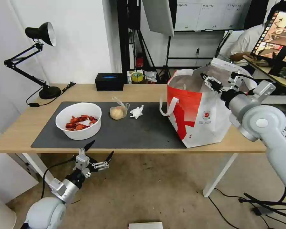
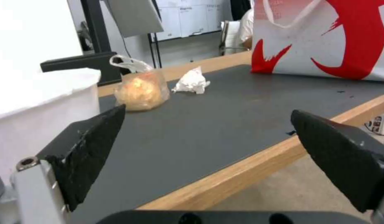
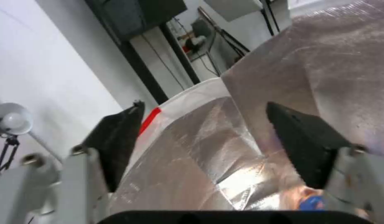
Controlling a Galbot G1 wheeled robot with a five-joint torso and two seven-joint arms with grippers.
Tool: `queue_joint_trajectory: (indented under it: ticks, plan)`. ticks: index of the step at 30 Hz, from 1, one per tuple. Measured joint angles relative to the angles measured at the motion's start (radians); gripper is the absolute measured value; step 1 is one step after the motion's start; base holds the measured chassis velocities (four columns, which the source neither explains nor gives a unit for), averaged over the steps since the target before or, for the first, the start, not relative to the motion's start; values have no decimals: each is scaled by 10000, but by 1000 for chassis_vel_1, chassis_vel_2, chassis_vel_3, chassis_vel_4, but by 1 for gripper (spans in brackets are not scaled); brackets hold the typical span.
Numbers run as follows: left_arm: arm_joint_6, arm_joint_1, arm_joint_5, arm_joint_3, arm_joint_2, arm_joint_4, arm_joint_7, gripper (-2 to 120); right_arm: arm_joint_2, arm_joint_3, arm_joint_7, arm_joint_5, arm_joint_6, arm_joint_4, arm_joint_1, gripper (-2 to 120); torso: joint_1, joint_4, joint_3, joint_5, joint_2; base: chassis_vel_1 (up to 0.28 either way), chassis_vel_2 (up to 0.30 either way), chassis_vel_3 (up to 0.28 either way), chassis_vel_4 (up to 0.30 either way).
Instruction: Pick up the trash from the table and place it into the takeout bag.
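On the table (image 1: 16, 133), the trash lies on a dark grey mat (image 1: 133, 130): a white bowl of red crayfish shells (image 1: 78, 120) at the left, then a clear bag with a tan bun (image 1: 118, 111) and a crumpled tissue (image 1: 136, 111). The red-and-white takeout bag (image 1: 197, 108) stands at the mat's right end. My right gripper (image 1: 207, 80) hangs open and empty over the bag's mouth, above the silver lining (image 3: 283, 77). Just off the table's front edge, in front of the bowl (image 2: 42, 102), my left gripper (image 1: 102, 148) is open and empty, facing the bun (image 2: 142, 90) and tissue (image 2: 192, 81).
A black box (image 1: 109, 81) sits at the table's back edge, behind the bun. A black desk lamp (image 1: 38, 57) stands at the back left corner. White table legs (image 1: 219, 173) reach the floor under the bag. A stand and desks fill the room behind.
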Motion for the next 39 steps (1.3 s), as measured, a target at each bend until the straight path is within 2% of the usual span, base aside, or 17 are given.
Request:
queue_joint_trajectory:
  ticks: [2, 5, 6, 9, 10, 13, 16, 21, 24, 25, 27, 28, 31, 32, 34, 37, 39]
  plan:
    - [0, 0, -51, -21, 15, -11, 5, 100, -49, 2, -141, -123, -1, 66, -6, 88, 0, 0, 0, 1, 1, 0, 0, 0, 0]
    - [0, 4, -150, -58, 18, -37, 12, 100, -227, -19, -919, -1175, 52, 302, -171, 97, 0, 0, 0, 0, 0, 0, 0, 0, 0]
    - [0, 4, -150, -58, 18, -37, 12, 100, -227, -19, -919, -1175, 52, 302, -171, 97, 0, 0, 0, 0, 0, 0, 0, 0, 0]
    - [9, 64, -174, -122, 10, -62, 13, 100, -483, -116, -1958, -2725, 423, 782, -521, 100, 0, -1, 0, 0, 0, 0, 0, 0, 0]
    - [9, 64, -174, -122, 10, -62, 13, 100, -483, -116, -1958, -2725, 423, 782, -521, 100, 0, -1, 0, 0, 0, 0, 0, 0, 0]
    - [-9, 139, -169, -291, -26, -60, -7, 100, -834, -33, -3062, -3931, 1061, 1343, -1223, 100, 0, 1, 0, 0, 0, 0, 0, 0, 0]
    - [-70, 146, -154, -384, -79, -8, -158, 100, -983, 326, -3572, -4373, 1431, 1736, -1968, 100, 0, 0, 0, 0, 1, 0, 0, 0, 0]
    - [-329, 229, 4, -579, -163, 114, -309, 100, -1013, 972, -4133, -5184, 2245, 2167, -3373, 100, 0, -2, -1, 0, 1, 0, 0, 0, 0]
    - [-748, 362, 242, -813, -251, 270, -518, 100, -828, 1241, -4298, -6157, 3351, 2331, -4615, 100, 0, 1, -1, 1, 0, 0, 0, 0, 0]
    - [-748, 362, 242, -813, -251, 270, -518, 100, -828, 1241, -4298, -6157, 3351, 2331, -4615, 100, 0, 1, -1, 1, 0, 0, 0, 0, 0]
    - [-968, 399, 421, -922, -318, 411, -1129, 100, -597, 1603, -4312, -6723, 3765, 2465, -5473, 100, -1, 0, 0, -1, 1, 0, 0, 0, 0]
    - [-968, 399, 421, -922, -318, 411, -1129, 100, -597, 1603, -4312, -6723, 3765, 2465, -5473, 100, -1, 0, 0, -1, 1, 0, 0, 0, 0]
    - [-1041, 401, 612, -1057, -398, 497, -2068, 100, -267, 1962, -4269, -7314, 4178, 2689, -6552, 100, 0, -1, -1, 0, 1, 0, 0, 0, 0]
    - [-1041, 401, 612, -1057, -398, 497, -2068, 100, -267, 1962, -4269, -7314, 4178, 2689, -6552, 100, 0, -1, -1, 0, 1, 0, 0, 0, 0]
    - [-1048, 420, 701, -1143, -470, 563, -2605, 100, 65, 2009, -4089, -7955, 4502, 2736, -7326, 100, -1, 0, -1, -1, 1, 0, 0, 0, 0]
    - [-1049, 480, 734, -1229, -527, 609, -2779, 100, 409, 2011, -3988, -8517, 4740, 2731, -7984, 100, -1, 1, 0, -1, 1, 0, 0, 0, 0]
    - [-1048, 593, 754, -1307, -572, 659, -2825, 100, 971, 1918, -3864, -9244, 5012, 2729, -8963, 100, -1, -2, -1, 0, 1, 0, 0, 0, 0]
